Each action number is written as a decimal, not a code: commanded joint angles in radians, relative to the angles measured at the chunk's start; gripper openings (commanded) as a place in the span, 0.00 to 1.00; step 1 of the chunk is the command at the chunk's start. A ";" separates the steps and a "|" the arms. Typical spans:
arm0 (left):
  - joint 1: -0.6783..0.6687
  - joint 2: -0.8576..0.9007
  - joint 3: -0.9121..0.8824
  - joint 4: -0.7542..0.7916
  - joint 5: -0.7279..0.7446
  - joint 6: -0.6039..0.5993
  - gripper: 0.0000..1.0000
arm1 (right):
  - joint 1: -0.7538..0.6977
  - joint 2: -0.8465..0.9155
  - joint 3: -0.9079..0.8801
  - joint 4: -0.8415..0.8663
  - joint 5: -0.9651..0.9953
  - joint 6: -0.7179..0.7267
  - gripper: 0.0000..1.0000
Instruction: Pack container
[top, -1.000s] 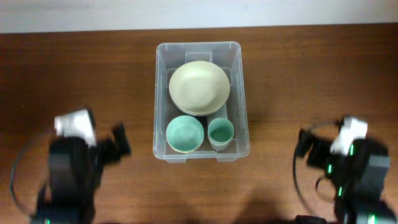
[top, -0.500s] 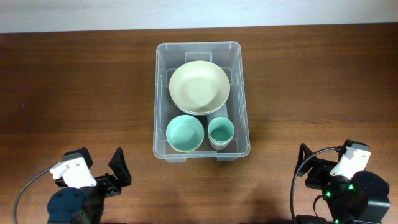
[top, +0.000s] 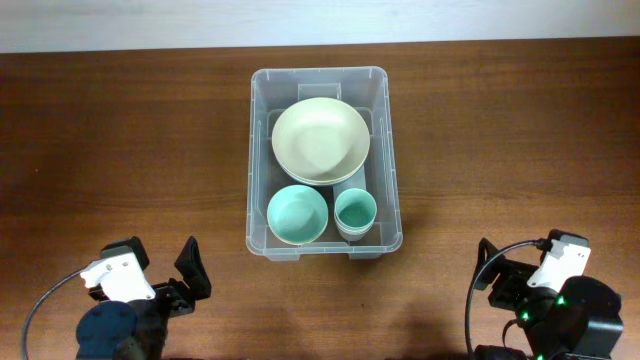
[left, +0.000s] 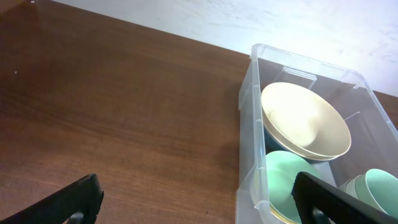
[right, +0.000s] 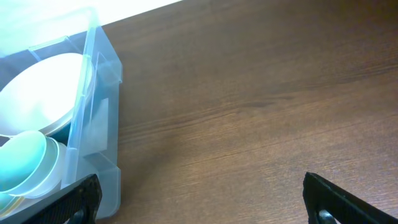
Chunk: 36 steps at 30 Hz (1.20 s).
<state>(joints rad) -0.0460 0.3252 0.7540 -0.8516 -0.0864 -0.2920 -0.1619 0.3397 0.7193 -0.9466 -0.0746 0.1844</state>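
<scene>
The clear plastic container (top: 382, 160) stands at the table's middle. In it lie a large cream bowl (top: 320, 140), a mint green bowl (top: 298, 215) and a small mint cup (top: 355, 213). My left gripper (top: 160, 275) is open and empty at the front left, well apart from the container. My right gripper (top: 515, 265) is open and empty at the front right. The container also shows in the left wrist view (left: 249, 118) with the cream bowl (left: 305, 121), and in the right wrist view (right: 102, 93). Both sets of fingertips (left: 199, 202) (right: 202, 199) frame wood and part of the container.
The brown wooden table (top: 120, 140) spreads to both sides of the container. A pale wall strip (top: 320, 20) runs along the far edge.
Both arms have drawn back toward the front edge since a second ago. In the last half second the right arm shifted slightly; the left has held still.
</scene>
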 joint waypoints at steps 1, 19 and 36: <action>-0.004 -0.009 -0.006 -0.001 -0.005 -0.010 1.00 | 0.051 -0.038 -0.023 0.005 0.013 -0.026 0.99; -0.004 -0.009 -0.006 -0.002 -0.005 -0.010 1.00 | 0.195 -0.336 -0.577 0.887 0.021 -0.260 0.99; -0.004 -0.009 -0.006 -0.002 -0.005 -0.010 1.00 | 0.195 -0.336 -0.714 0.871 0.000 -0.304 0.99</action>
<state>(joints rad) -0.0460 0.3233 0.7532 -0.8555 -0.0868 -0.2951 0.0273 0.0113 0.0101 -0.0654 -0.0498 -0.1085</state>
